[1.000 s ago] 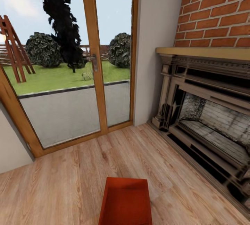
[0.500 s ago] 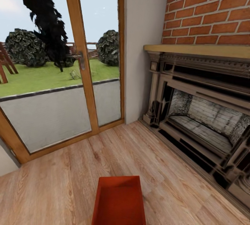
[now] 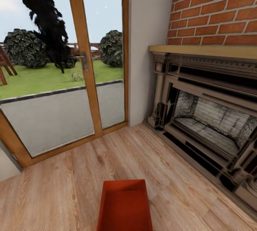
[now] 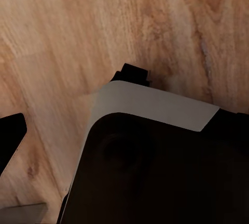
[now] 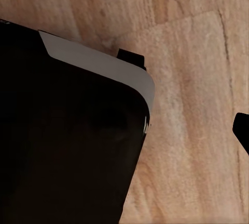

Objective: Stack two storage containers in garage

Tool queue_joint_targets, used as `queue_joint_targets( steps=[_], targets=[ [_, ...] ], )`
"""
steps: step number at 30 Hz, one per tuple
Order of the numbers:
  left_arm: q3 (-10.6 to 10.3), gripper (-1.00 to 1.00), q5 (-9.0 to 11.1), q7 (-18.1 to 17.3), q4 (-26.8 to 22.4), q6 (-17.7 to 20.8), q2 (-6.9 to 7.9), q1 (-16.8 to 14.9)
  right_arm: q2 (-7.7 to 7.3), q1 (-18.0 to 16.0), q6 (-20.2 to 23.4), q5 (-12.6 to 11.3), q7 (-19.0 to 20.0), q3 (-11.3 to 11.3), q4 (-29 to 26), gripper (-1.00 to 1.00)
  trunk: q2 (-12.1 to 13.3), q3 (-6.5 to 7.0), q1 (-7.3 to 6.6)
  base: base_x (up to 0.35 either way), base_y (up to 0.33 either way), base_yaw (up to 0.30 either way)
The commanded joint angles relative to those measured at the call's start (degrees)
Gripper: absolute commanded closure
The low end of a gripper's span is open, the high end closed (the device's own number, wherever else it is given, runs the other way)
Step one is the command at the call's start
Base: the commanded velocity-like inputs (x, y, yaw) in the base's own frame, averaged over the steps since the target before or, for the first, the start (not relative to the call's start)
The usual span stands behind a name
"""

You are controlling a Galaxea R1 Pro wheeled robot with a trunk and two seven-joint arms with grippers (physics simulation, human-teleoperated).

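An orange-red open-topped plastic bin [image 3: 124,206] sits on the light wood plank floor [image 3: 64,184] near the robot, left of the brick fireplace [image 3: 210,116]; garage trip pending, tool states unclear.

Orange-red open-topped storage container [image 3: 124,206], upright on wood floor [image 3: 64,184]

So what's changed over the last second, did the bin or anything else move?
Mostly the camera: the whole view swung right during the first half second, sliding the glass door and fireplace leftward in the picture together, then nearly settled. The orange-red storage container sits low and central on the wood floor throughout; nothing appears to have moved by itself. Nothing was visibly grasped or released.
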Motion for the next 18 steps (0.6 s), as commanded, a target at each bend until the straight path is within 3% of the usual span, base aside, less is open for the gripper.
queue_joint_targets(
  steps=[1,5,18],
  targets=[
    [0.1,-1.00,0.2,0.1,0.0,-0.1,-0.02,0.0,0.00,-0.1,-0.3,0.0,0.0,0.2,0.1,-1.00,0.0,-0.05,-0.01,-0.114,0.242,-0.001],
    [0.1,-1.00,0.3,0.1,0.0,-0.1,-0.01,0.0,0.00,-0.1,-0.3,0.3,0.0,0.4,0.1,-1.00,0.0,-0.05,-0.01,-0.100,0.192,0.000],
    [0.1,-1.00,0.3,0.1,0.1,-0.1,0.07,0.0,-0.17,-0.1,-0.5,1.0,0.6,0.8,0.1,-1.00,0.0,-0.05,-0.01,-0.003,0.006,0.059]
  ],
)
